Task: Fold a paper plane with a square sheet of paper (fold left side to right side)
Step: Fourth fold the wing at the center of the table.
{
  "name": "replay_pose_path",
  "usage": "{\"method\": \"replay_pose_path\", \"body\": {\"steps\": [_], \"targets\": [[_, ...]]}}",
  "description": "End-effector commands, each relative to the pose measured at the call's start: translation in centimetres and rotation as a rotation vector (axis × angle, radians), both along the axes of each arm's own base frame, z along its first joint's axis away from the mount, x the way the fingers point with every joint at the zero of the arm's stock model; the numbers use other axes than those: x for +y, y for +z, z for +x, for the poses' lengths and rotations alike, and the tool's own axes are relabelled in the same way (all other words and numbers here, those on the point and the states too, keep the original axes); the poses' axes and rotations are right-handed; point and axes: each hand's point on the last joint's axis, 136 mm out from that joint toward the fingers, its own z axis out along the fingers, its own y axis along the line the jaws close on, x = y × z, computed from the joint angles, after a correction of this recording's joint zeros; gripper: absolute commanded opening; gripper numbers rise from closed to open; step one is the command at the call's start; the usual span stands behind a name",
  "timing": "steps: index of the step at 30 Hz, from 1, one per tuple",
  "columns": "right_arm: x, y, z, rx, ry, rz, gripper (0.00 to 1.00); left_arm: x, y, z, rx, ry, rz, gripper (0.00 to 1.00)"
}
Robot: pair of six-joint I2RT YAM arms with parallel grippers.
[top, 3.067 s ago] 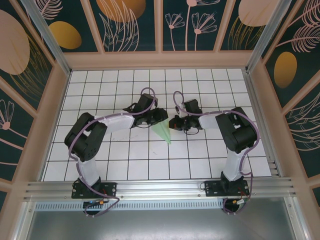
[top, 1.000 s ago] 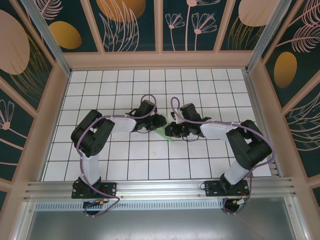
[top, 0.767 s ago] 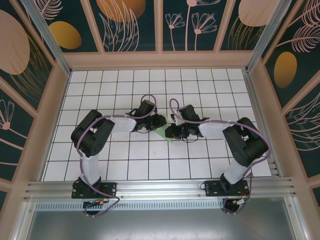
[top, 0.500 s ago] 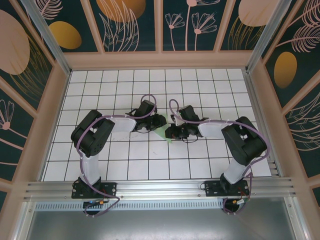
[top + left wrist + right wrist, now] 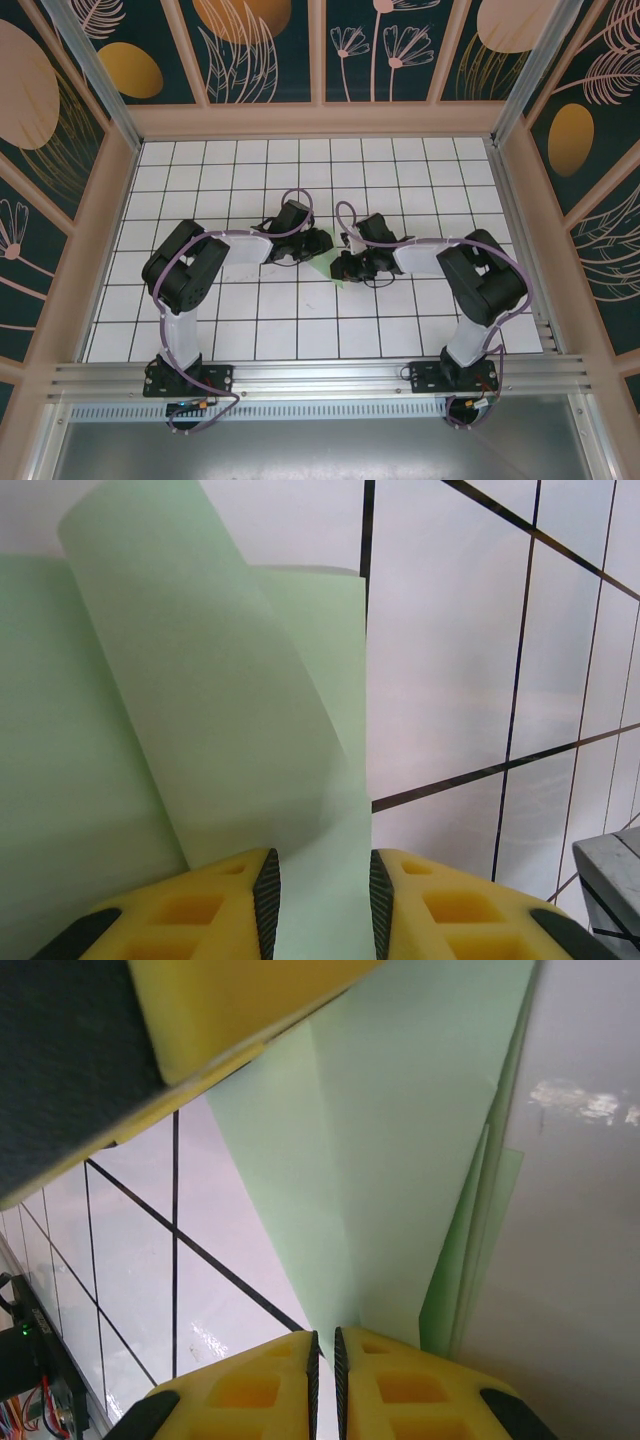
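Paper: the green paper (image 5: 329,269) lies partly folded at the centre of the gridded table (image 5: 300,330). It sits between the two wrists and is largely covered by them, with a pointed tip showing on the near side.
Flap: in the left wrist view a raised flap (image 5: 190,690) curls up off the flat layer, rounded and not yet creased.
Left gripper (image 5: 318,244): the yellow fingers stand apart at the root of the flap and paper fills the gap. No pinch is evident.
Right gripper (image 5: 346,266): the pads are drawn together to a thin slit at the paper's edge, beside several stacked layer edges. Whether a layer is nipped between them cannot be told.
Step in hand (judged): carrying the left side over to the right and setting the crease.
Technique: anchor the lower layers with one arm. Lay the flap down so its free edge meets the opposite edge before any pressure is applied, then press from the middle of the fold outward.
Risk: thin paper slides on the smooth tiles. A sideways push, or a release of the anchor too early, is likely to skew the fold or buckle the curl.
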Motion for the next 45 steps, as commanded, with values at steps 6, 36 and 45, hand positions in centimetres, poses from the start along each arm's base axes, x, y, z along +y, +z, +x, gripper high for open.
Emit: {"method": "replay_pose_path", "body": {"steps": [6, 36, 45], "targets": [[-1.3, -1.3, -0.8, 0.021, -0.009, -0.082, 0.17, 2.5, -4.4, -1.7, 0.099, 0.027, 0.135, 0.34], [-6.0, -3.8, -7.6, 0.165, -0.026, -0.261, 0.11, 2.5, -5.0, -1.7, 0.105, 0.024, 0.146, 0.34], [-3.8, 2.2, -3.3, 0.000, -0.046, -0.160, 0.13, 2.3, -4.6, -1.6, 0.101, 0.021, 0.136, 0.34]]}}
